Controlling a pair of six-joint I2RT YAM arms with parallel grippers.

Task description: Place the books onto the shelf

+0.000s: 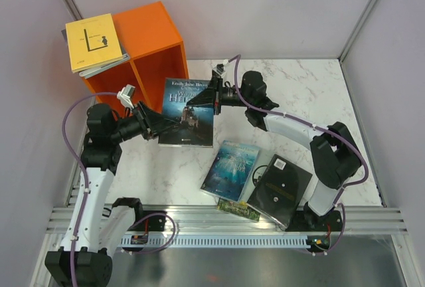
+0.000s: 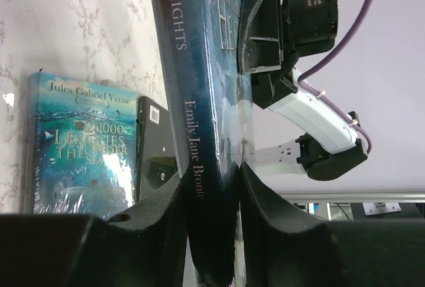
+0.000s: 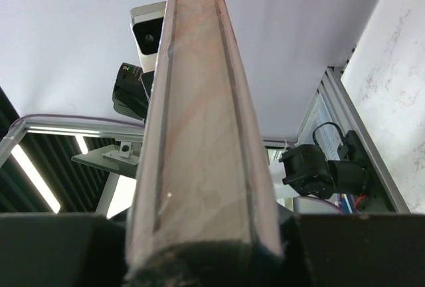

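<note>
Left gripper (image 1: 154, 126) pinching the spine of the dark blue book (image 1: 188, 111) near its lower corner, right gripper (image 1: 214, 97) around the page edge at the opposite upper corner, the left closed hard against the covers, the right starting to open, book held between the two arms over the table (image 1: 319, 94) just in front of the orange shelf (image 1: 149, 34). Atop the shelf, a yellow book (image 1: 95, 41) lying on a small stack (image 1: 103, 68); nearer the arm bases, flat on the marble, a teal book (image 1: 230, 169) beside a black book (image 1: 280, 189), with a green-gold book (image 1: 239, 210) poking out beneath them at the near edge
</note>
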